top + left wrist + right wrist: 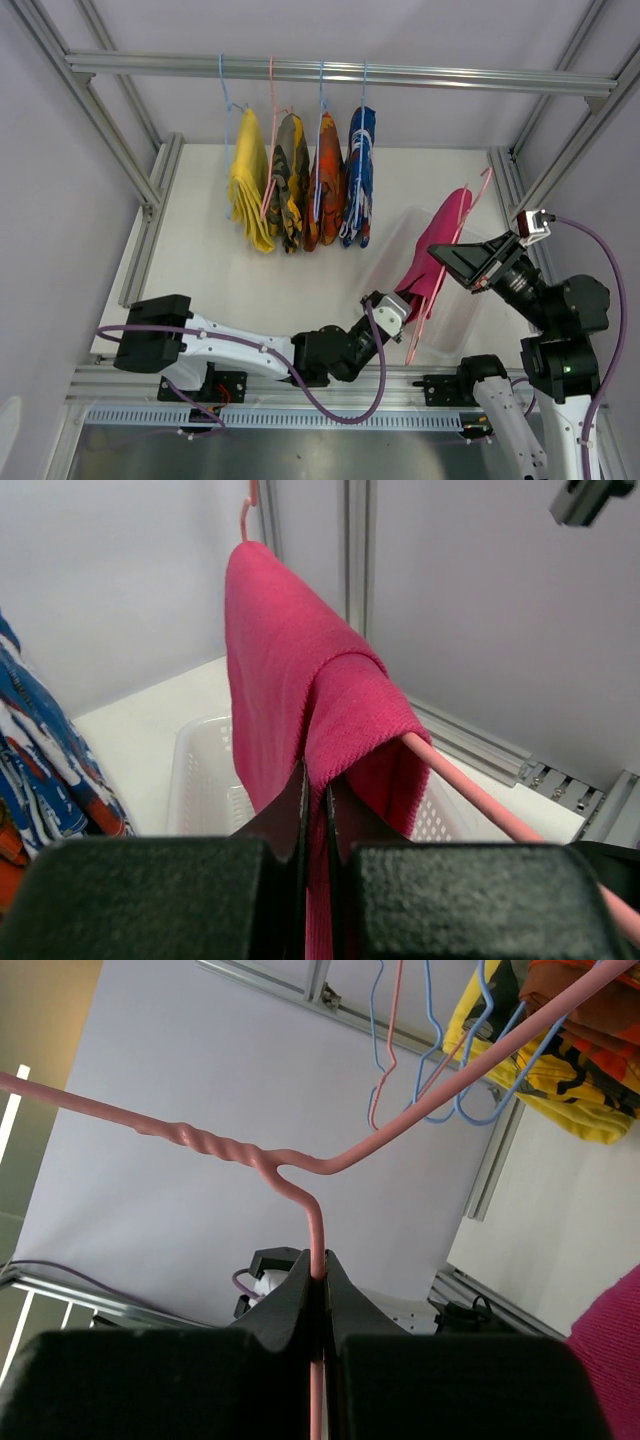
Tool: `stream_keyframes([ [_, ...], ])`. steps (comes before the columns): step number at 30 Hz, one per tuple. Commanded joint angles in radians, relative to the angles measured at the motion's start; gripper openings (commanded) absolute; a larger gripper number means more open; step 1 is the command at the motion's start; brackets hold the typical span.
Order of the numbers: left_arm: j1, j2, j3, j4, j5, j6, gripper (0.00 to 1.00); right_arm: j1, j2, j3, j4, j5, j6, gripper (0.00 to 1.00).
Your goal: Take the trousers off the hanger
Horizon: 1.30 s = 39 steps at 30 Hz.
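The magenta pink trousers are draped over a pink wire hanger that is off the rail and tilted above a basket. My left gripper is shut on a fold of the magenta cloth just below the hanger's bar. My right gripper is shut on the hanger's neck wire, below the twist. Yellow, camouflage, orange-red and blue-and-white trousers hang on hangers from the rail.
A translucent white basket sits on the table under the magenta trousers. Aluminium frame posts stand close on the right. The blue-and-white trousers hang just left of my left gripper.
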<state>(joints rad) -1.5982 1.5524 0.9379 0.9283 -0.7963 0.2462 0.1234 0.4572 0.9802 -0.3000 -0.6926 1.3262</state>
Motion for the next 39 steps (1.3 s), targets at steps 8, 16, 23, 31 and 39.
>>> stream_keyframes([
  [8,0.004,-0.044,0.007,0.056,-0.078,0.071,0.01,0.005,-0.078,-0.084,0.045,-0.030,-0.076,0.00],
  [16,0.004,-0.094,-0.016,0.098,-0.099,0.108,0.01,0.007,-0.124,-0.205,0.036,-0.027,-0.114,0.00],
  [23,0.004,-0.127,-0.002,0.135,-0.104,0.169,0.01,0.005,-0.161,-0.291,-0.004,-0.019,-0.194,0.00],
  [31,0.004,-0.213,0.102,0.029,-0.060,0.127,0.01,0.005,-0.195,-0.406,-0.002,-0.012,-0.251,0.00],
  [39,0.004,-0.213,0.291,-0.008,-0.034,0.231,0.01,0.004,-0.186,-0.483,0.004,0.001,-0.295,0.00],
])
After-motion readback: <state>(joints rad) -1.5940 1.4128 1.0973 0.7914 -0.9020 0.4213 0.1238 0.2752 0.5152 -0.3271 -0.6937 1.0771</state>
